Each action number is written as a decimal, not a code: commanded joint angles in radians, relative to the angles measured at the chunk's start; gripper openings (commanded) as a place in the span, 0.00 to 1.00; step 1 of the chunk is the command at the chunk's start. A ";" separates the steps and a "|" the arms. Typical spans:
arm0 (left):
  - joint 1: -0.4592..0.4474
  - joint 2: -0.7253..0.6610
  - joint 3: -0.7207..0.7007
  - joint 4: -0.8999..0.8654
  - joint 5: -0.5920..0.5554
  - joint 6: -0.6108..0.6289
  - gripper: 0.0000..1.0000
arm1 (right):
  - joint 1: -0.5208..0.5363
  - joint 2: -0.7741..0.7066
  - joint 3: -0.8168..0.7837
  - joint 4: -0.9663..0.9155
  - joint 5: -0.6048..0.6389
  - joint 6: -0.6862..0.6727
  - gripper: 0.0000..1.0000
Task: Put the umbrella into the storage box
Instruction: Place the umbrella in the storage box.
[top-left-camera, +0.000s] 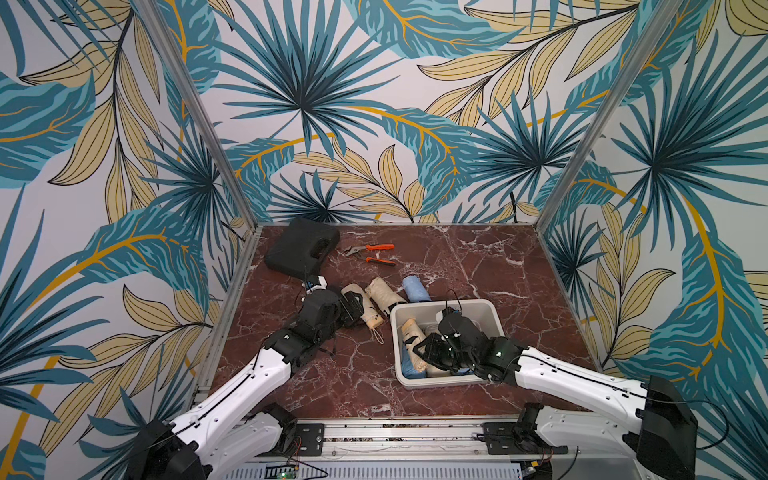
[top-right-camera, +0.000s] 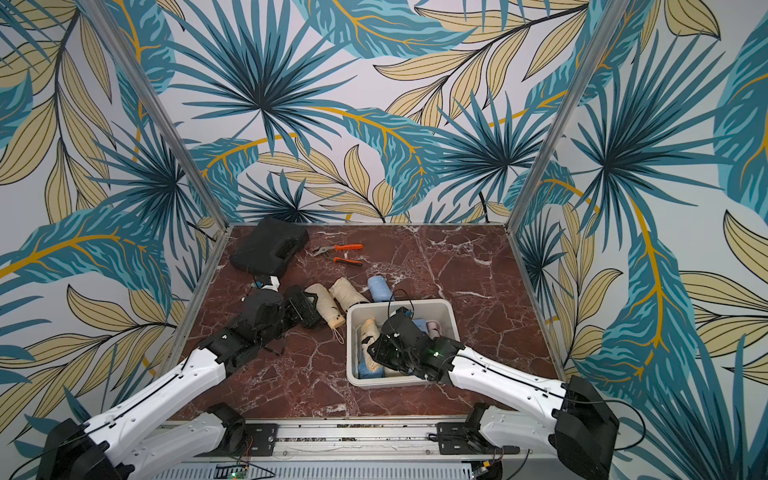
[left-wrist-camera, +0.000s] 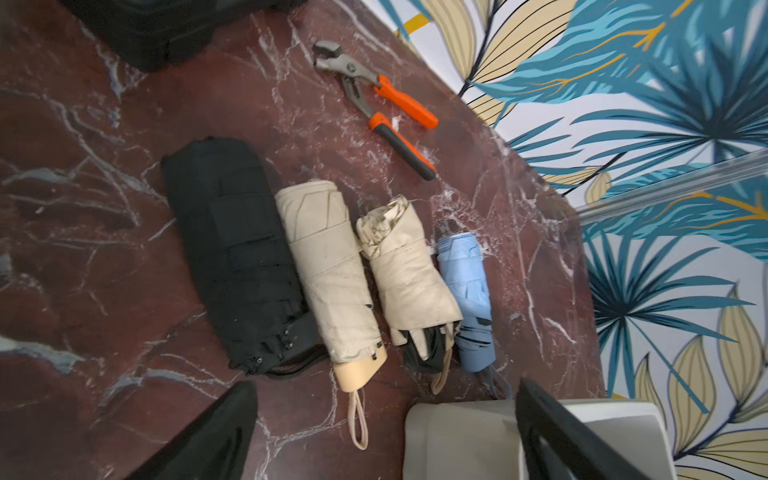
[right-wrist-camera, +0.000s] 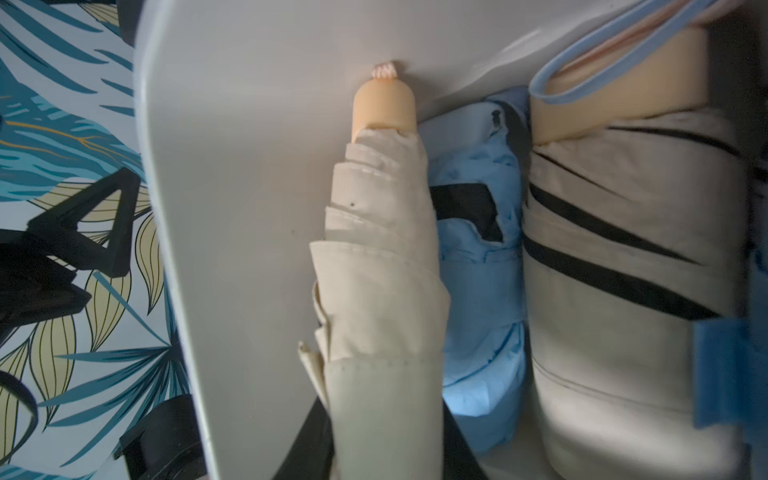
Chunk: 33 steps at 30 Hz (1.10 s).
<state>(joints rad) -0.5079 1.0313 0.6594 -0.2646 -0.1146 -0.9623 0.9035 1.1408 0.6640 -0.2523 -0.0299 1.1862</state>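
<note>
The white storage box (top-left-camera: 441, 304) stands right of centre on the table. Inside it my right gripper (right-wrist-camera: 386, 440) is shut on a beige folded umbrella (right-wrist-camera: 374, 270) that lies along the box's left wall (right-wrist-camera: 249, 208). Beside it in the box lie a blue umbrella (right-wrist-camera: 478, 291) and a beige one with black stripes (right-wrist-camera: 623, 291). My left gripper (left-wrist-camera: 384, 386) hangs open over a row on the table: a black umbrella (left-wrist-camera: 237, 257), two beige umbrellas (left-wrist-camera: 328, 266) (left-wrist-camera: 407, 266) and a blue umbrella (left-wrist-camera: 467, 282). Nothing is between its fingers.
A black moulded case (top-left-camera: 301, 247) sits at the back left corner. Orange-handled pliers (top-left-camera: 374, 253) lie open beside it. The box's far-left corner is close to the handles of the umbrellas on the table.
</note>
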 joint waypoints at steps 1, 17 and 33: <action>0.021 0.048 0.032 -0.042 0.024 -0.063 1.00 | 0.010 0.012 -0.020 0.126 0.091 0.073 0.19; 0.165 0.170 0.078 -0.081 0.050 -0.017 1.00 | 0.011 0.018 0.093 -0.308 0.333 -0.253 0.65; 0.245 0.254 0.182 -0.144 0.128 0.084 1.00 | 0.009 0.261 0.241 -0.166 -0.236 -0.403 0.51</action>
<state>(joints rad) -0.2737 1.2865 0.8078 -0.3832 0.0010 -0.9123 0.8963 1.4063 0.8986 -0.4507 -0.1062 0.8238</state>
